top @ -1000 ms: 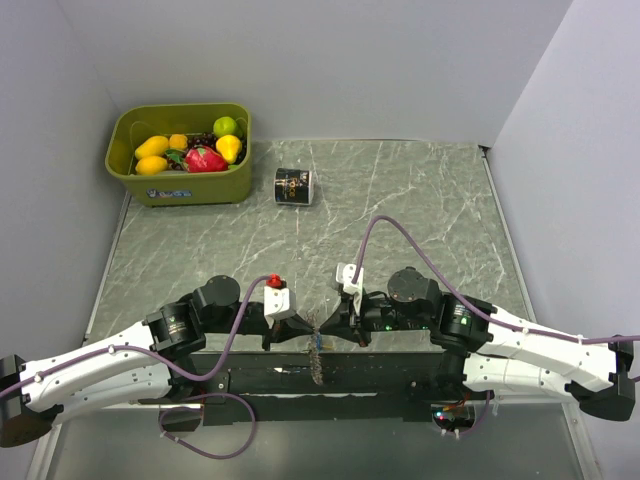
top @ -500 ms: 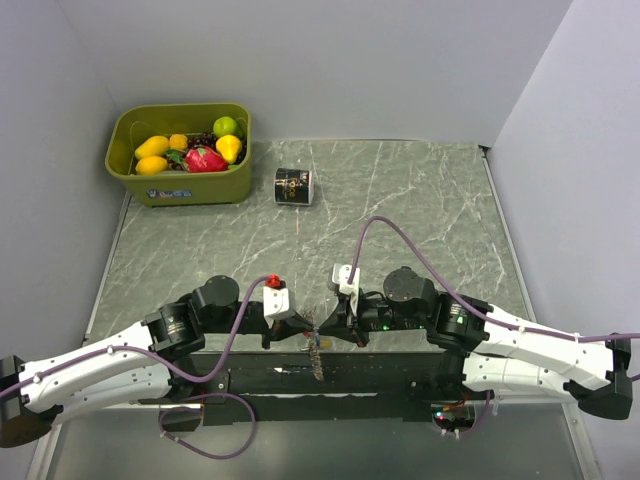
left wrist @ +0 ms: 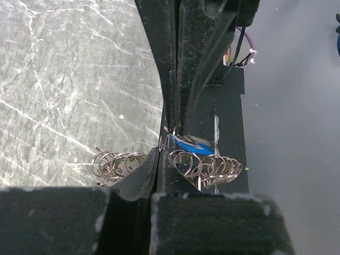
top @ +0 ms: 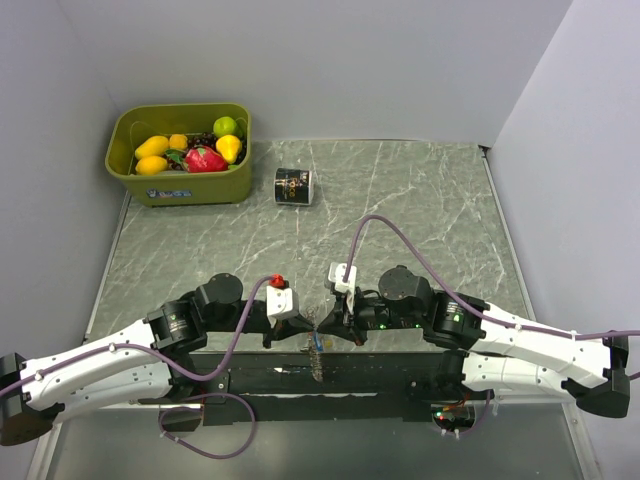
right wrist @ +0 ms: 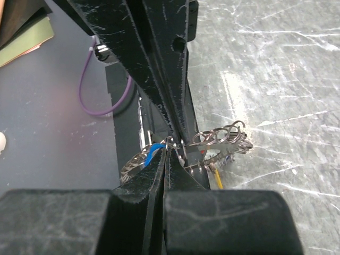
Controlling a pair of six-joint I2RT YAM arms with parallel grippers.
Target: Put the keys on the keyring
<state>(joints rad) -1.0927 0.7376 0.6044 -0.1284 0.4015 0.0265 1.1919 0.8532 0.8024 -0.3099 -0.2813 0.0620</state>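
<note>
The keyring [top: 316, 352], a metal ring fringed with small rings and keys, hangs between my two grippers at the table's near edge. My left gripper [top: 303, 327] is shut, and its tips [left wrist: 161, 151] pinch the ring's wire. Small rings fan out on both sides [left wrist: 119, 163]. My right gripper [top: 327, 325] is shut tip to tip against the left one. Its own view [right wrist: 166, 149] shows it closed on the thin ring. A blue-headed key [left wrist: 194, 144] lies right beside the tips and also shows in the right wrist view [right wrist: 153, 151]. The fringed ring [right wrist: 220, 139] curves off to the right.
A small black labelled can [top: 293, 186] lies at the back of the marble table. A green bin [top: 180, 192] of toy fruit stands at the back left. The black base bar [top: 330, 380] runs under the grippers. A purple cable [top: 375, 225] loops over the right arm.
My right arm has shifted slightly to the left. Both grippers stay shut, tip to tip, with the keyring hanging between them.
</note>
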